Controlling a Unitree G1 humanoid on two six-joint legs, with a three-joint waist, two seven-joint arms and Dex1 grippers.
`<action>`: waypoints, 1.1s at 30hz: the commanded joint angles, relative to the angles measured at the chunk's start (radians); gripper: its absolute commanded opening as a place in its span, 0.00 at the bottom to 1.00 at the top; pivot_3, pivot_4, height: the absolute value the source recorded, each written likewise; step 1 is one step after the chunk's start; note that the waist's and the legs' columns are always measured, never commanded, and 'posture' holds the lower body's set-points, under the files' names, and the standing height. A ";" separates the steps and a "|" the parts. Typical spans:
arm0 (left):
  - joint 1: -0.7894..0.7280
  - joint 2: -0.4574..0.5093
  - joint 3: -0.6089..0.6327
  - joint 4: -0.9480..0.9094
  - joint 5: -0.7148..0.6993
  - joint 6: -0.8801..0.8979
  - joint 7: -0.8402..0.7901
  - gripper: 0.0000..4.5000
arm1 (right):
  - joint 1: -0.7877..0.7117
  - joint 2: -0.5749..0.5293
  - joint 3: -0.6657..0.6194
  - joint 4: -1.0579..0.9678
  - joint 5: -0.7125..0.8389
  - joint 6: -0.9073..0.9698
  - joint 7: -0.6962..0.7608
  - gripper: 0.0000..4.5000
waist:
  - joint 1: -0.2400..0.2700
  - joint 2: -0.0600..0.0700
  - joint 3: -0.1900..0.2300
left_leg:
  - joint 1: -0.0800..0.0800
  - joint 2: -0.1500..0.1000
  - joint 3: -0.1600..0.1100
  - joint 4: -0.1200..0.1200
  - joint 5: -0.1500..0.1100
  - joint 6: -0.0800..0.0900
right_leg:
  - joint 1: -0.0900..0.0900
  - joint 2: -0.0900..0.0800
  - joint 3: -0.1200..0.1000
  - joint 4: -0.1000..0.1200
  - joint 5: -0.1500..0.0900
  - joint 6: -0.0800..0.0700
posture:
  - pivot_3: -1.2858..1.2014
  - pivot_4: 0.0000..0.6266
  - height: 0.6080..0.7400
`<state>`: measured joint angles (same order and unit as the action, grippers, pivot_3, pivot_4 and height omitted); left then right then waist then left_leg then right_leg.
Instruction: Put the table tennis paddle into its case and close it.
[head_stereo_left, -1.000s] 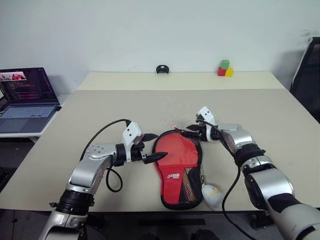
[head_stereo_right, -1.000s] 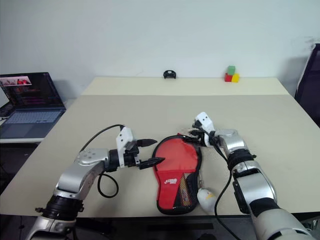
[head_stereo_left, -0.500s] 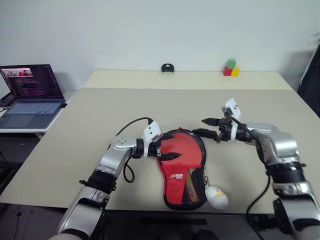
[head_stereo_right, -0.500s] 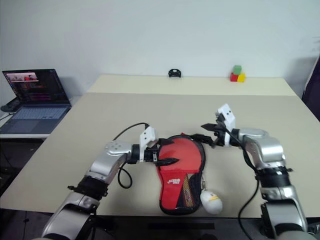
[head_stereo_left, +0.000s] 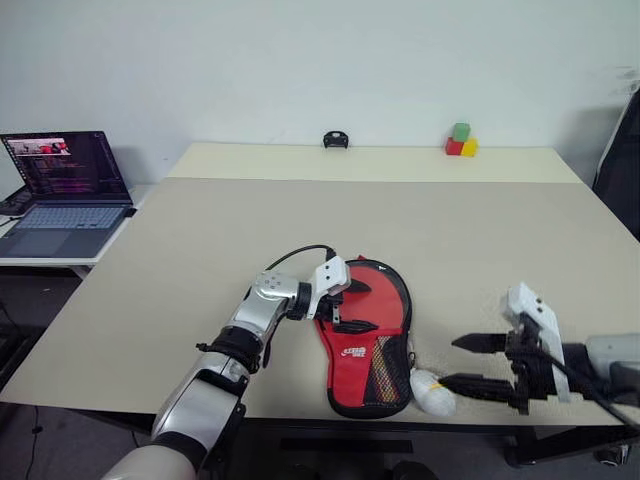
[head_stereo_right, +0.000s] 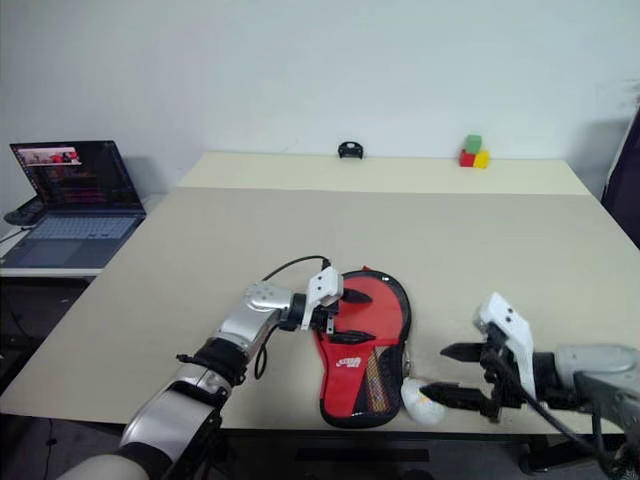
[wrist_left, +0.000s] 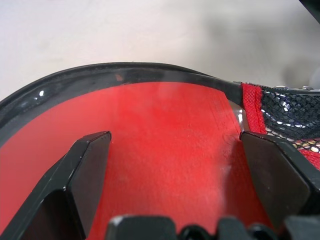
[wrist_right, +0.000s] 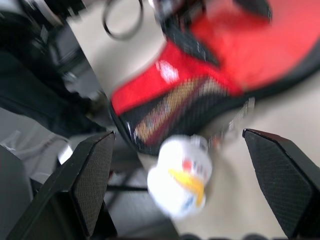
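The left gripper (head_stereo_left: 352, 306) is hovering with fingers spread wide over the red face of the table tennis paddle (head_stereo_left: 362, 313), probably to press it down inside the case (head_stereo_left: 394, 378), which is lying unzipped near the table (head_stereo_left: 450, 230)'s near edge. The right gripper (head_stereo_left: 472, 362) is moving at the near right, jaws wide, holding nothing. Its wrist view is showing the handle under mesh and a white ball (wrist_right: 180, 178); the left wrist view is showing the case's black rim.
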<state>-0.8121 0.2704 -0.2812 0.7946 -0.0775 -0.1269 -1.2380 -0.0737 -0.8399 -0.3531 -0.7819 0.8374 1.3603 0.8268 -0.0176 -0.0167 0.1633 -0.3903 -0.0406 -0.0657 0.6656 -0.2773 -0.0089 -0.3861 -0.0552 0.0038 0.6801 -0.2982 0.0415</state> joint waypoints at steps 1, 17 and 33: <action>-0.009 -0.012 -0.002 0.033 0.021 -0.033 -0.013 1.00 | 0.045 0.029 0.010 -0.070 -0.003 -0.030 -0.091 0.99 | 0.001 -0.001 0.000 | 0.000 0.000 0.000 0.000 0.000 0.000 | 0.000 0.000 -0.001 0.000 0.000 0.000 | 0.52 0.24 1.00; 0.011 -0.010 0.015 0.027 0.025 -0.038 -0.008 1.00 | 0.127 0.019 0.340 -0.062 -0.206 -0.259 -0.239 0.99 | 0.002 -0.001 -0.001 | 0.000 0.000 -0.001 0.000 0.000 0.000 | 0.001 0.001 -0.002 0.000 0.000 0.000 | 0.52 0.24 1.00; 0.001 0.009 -0.010 0.085 0.037 -0.045 -0.102 1.00 | 0.103 -0.011 0.457 0.011 -0.390 -0.425 -0.238 0.40 | 0.000 -0.001 -0.001 | 0.000 0.000 -0.002 0.000 0.000 0.000 | 0.001 0.001 -0.007 0.000 0.000 0.000 | 0.52 0.24 1.00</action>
<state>-0.8212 0.2628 -0.2676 0.8470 -0.0694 -0.1799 -1.2810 0.0347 -0.8361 0.1199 -0.7761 0.4543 0.9643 0.5720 -0.0175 -0.0181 0.1623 -0.3900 -0.0407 -0.0678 0.6660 -0.2770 -0.0088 -0.3852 -0.0542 -0.0032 0.6799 -0.2984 0.0416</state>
